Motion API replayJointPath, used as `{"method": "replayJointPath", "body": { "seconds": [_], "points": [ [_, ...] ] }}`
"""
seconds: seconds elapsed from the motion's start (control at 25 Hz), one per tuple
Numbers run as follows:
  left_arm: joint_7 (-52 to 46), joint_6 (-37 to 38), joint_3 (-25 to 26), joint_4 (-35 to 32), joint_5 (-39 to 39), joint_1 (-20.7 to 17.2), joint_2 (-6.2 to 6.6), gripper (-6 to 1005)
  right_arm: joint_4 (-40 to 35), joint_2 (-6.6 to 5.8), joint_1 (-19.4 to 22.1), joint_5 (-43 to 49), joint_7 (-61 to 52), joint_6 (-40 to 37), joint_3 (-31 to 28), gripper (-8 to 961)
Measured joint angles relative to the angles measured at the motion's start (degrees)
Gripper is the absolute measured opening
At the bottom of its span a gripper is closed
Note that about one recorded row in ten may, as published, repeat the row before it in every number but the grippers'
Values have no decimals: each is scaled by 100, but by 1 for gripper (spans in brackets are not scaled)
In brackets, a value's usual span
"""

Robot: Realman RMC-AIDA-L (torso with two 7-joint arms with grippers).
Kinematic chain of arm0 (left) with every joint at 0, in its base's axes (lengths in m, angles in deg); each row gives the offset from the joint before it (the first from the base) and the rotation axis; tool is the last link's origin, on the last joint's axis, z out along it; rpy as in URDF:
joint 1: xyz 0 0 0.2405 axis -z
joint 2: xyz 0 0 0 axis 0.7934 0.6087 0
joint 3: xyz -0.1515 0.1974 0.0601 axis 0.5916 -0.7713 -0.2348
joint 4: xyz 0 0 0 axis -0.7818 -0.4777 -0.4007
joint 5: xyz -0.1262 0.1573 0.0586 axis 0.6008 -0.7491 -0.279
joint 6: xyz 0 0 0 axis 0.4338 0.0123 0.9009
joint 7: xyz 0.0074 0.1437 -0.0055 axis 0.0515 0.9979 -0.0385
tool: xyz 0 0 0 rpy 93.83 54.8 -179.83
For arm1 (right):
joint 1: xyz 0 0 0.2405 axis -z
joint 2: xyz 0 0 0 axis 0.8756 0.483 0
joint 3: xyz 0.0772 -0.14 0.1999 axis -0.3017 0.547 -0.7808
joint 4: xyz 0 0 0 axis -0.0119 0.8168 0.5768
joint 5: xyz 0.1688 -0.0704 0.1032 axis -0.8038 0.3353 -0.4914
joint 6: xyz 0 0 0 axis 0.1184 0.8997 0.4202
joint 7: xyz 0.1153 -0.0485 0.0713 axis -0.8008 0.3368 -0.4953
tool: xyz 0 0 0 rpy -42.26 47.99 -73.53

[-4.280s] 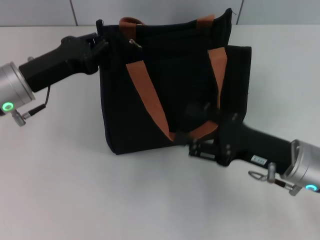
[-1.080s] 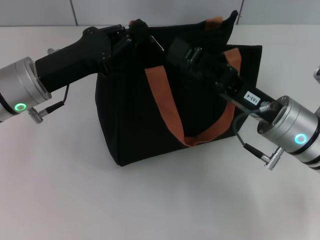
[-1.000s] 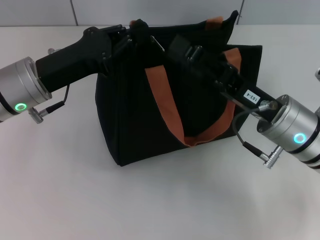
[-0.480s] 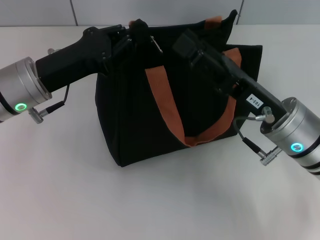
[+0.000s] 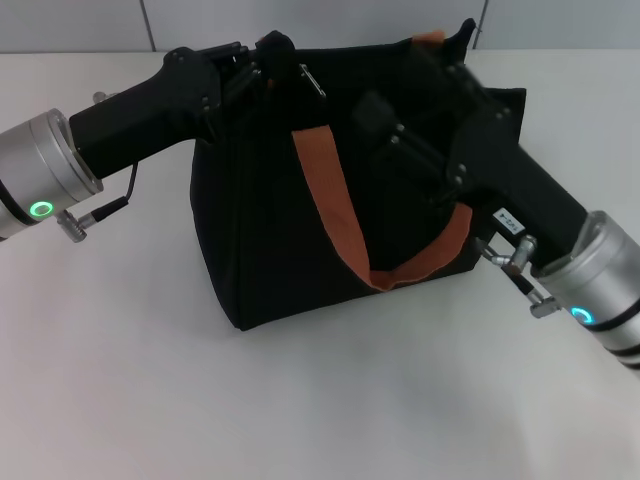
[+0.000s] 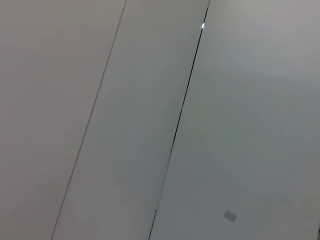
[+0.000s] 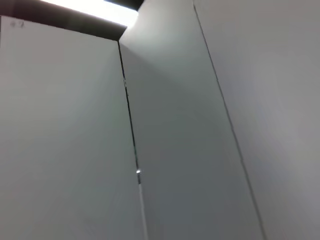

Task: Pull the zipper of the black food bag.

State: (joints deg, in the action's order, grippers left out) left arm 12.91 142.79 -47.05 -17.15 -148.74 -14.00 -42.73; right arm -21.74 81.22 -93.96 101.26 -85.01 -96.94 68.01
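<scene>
The black food bag (image 5: 270, 240) stands on the white table in the head view, with an orange-brown strap (image 5: 325, 190) hanging down its front. The silvery zipper (image 5: 312, 80) pull lies on the top edge near the bag's left corner. My left gripper (image 5: 262, 62) comes in from the left and is shut on the bag's top left rim, right beside the pull. My right gripper (image 5: 385, 120) reaches from the lower right over the bag's top middle, to the right of the pull; it is black against black fabric. Both wrist views show grey wall panels, the right one also a bright light strip at the top.
The white table (image 5: 150, 380) spreads around the bag, with bare surface in front and to the left. A grey panelled wall (image 5: 80, 25) runs behind the table. The bag's second strap (image 5: 428, 40) sticks up at the back right.
My right arm has rolled and swung right, its gripper rising, and its head has moved up toward the pull. The left gripper keeps its hold at the corner.
</scene>
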Motion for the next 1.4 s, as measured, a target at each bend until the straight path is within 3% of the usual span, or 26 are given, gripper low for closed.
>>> {"method": "replayJointPath", "body": {
  "seconds": [0.52,0.72,0.84,1.04,1.4],
  "points": [
    [-44,4,-30,-1,102,-4,14,95,725,0,253,-5,2520,119,-328,760],
    [-58,1,-33,-1,107,-1,10,96,1016,0,251,-6,3090,464,-530,549],
    [-60,-5,-33,-1,109,-1,8,96,1195,0,252,0,3614,586,-543,326],
    [-62,-6,-45,-1,112,-2,6,96,1509,0,281,4,4417,876,-574,249],
    [-62,-6,-59,-1,114,2,6,95,1564,0,268,38,4547,1007,-643,250]
  ]
}}
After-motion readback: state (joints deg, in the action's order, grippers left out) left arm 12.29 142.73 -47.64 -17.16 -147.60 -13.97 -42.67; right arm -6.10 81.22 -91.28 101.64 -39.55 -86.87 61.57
